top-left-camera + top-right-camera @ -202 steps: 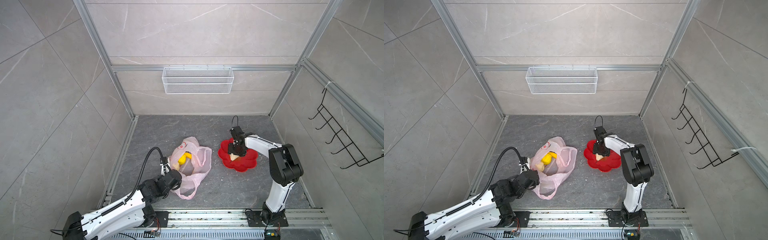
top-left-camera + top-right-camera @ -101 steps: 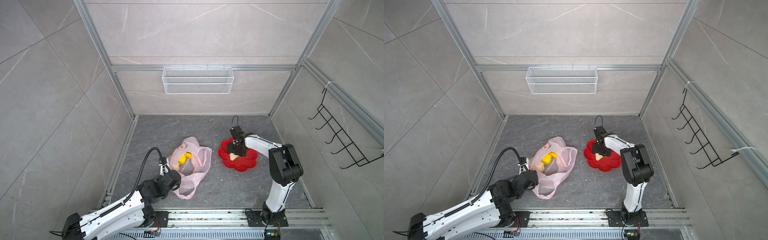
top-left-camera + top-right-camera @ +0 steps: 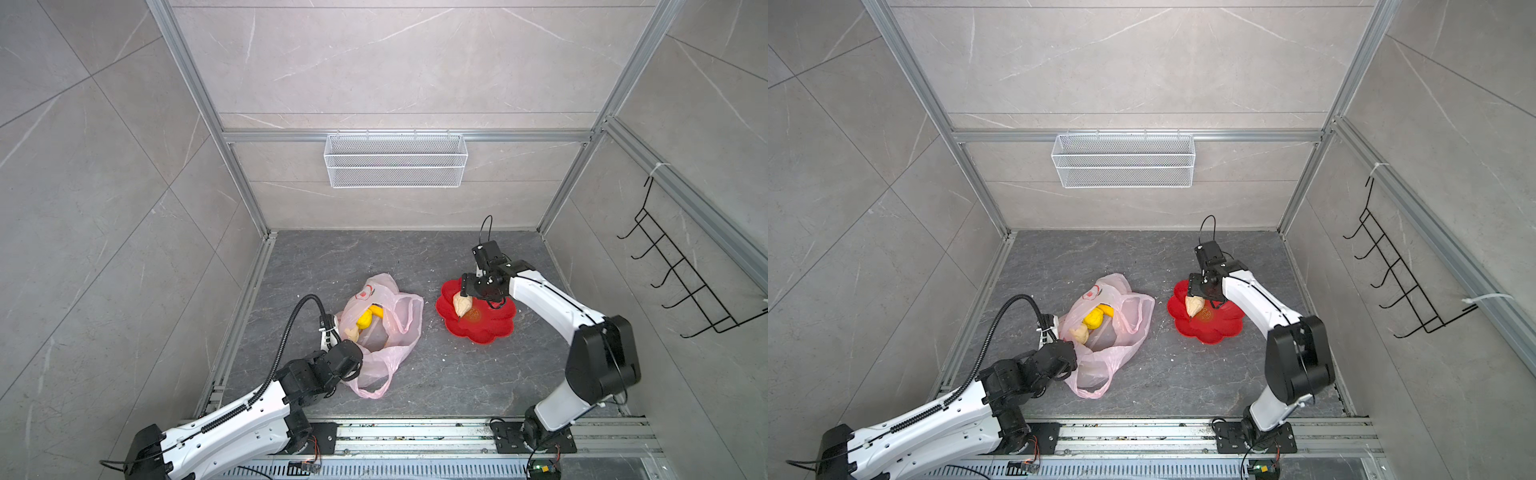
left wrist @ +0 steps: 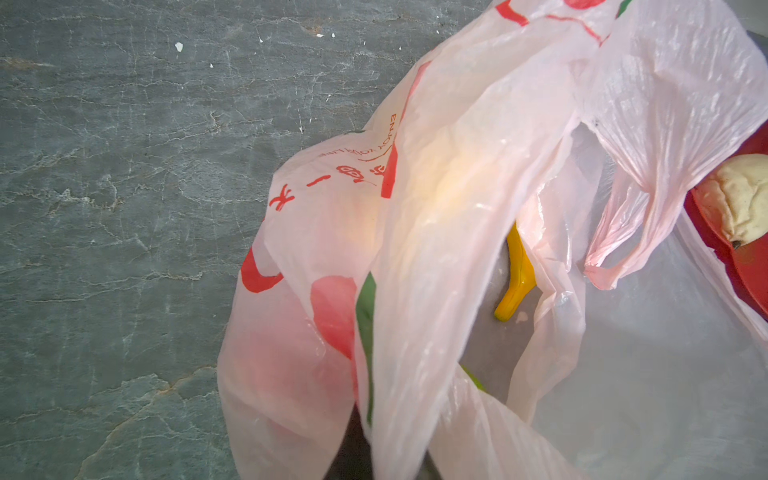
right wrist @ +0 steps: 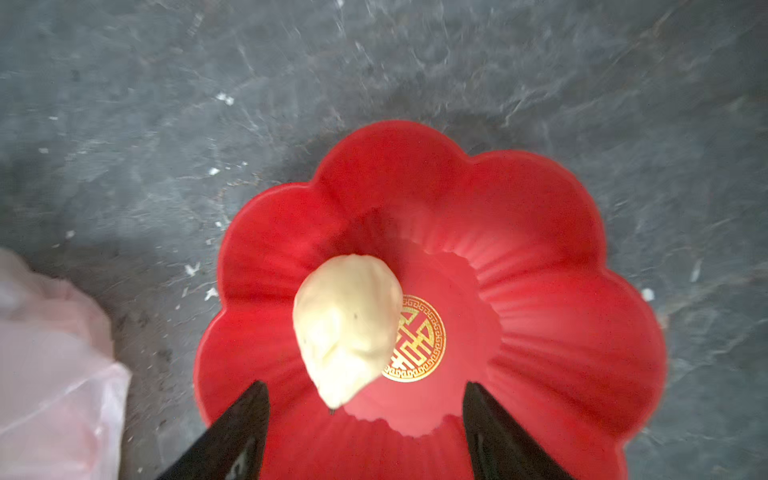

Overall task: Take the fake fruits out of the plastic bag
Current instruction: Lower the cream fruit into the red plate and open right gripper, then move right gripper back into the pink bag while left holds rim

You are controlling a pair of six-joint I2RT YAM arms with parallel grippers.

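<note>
Two containers lie on a dark grey, stone-veined bench [image 3: 440, 374] flecked with pale crumbs, inside grey marbled tile walls [image 3: 104, 208] framed in aluminium. A white wire basket [image 3: 395, 166] hangs on the back wall and a black hook rack [image 3: 681, 286] on the right one. Left of the middle we see the plastic bag [image 3: 401, 316] - thin, crinkled, translucent pink film with red and green print. Its mouth gapes upward and one loop handle trails toward the front rail. Inside it sit a yellow lumpy fruit [image 3: 365, 321] and a beige lump [image 3: 352, 332] just beside it, and the left wrist view shows the tip of a smooth yellow banana [image 4: 517, 278] between folds of film. The left hand [image 3: 351, 365] is closed at the bag's near rim, where the film gathers, so we take it to be pinching the plastic. Just to the right lies the red dish [image 3: 494, 332], glossy, scalloped like a flower, with a gold emblem [image 5: 415, 338] at its centre. A beige fruit [image 3: 462, 306], wrinkled and tapering to a point, lies in it partly over the emblem. The right hand [image 5: 365, 388] hangs above the dish with its black fingers [image 5: 249, 415] spread wide - they grip nothing, and the fruit's tip touches neither.
</note>
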